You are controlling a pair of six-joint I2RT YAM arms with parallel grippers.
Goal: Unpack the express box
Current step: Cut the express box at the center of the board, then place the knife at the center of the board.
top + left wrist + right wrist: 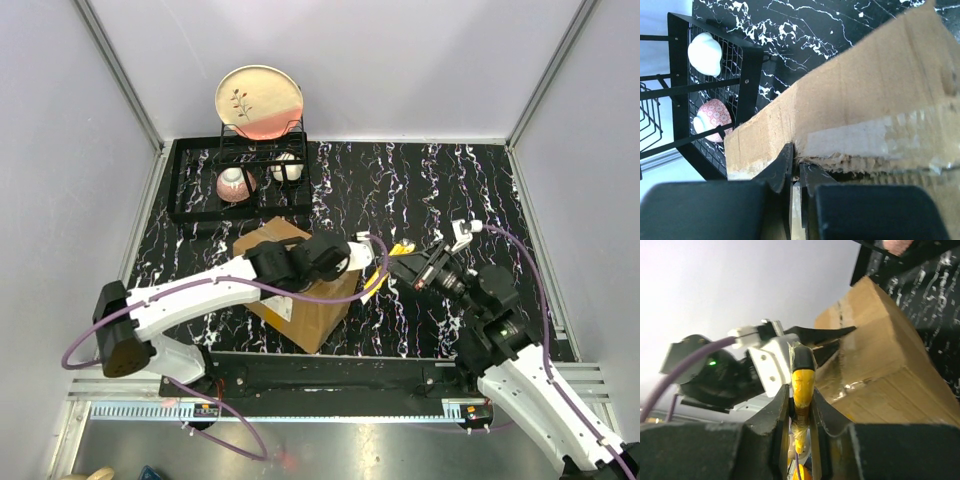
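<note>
The express box (pixel 300 290), a brown cardboard carton, sits tilted at the near middle of the black marbled table. My left gripper (pixel 352 256) lies over its right top edge. In the left wrist view the left gripper (pixel 797 161) is shut on the torn edge of a taped flap of the box (pixel 880 85). My right gripper (pixel 408 267) is just right of the box, shut on a yellow and black tool handle (pixel 802 380) that points toward the box (pixel 885 355). The yellow tool (pixel 385 272) also shows in the top view.
A black wire dish rack (pixel 190 190) stands at the back left with a plate (pixel 259 100), a pink bowl (pixel 235 184) and a white cup (pixel 287 168). The rack (pixel 747 75) is close behind the box. Walls enclose the table on three sides.
</note>
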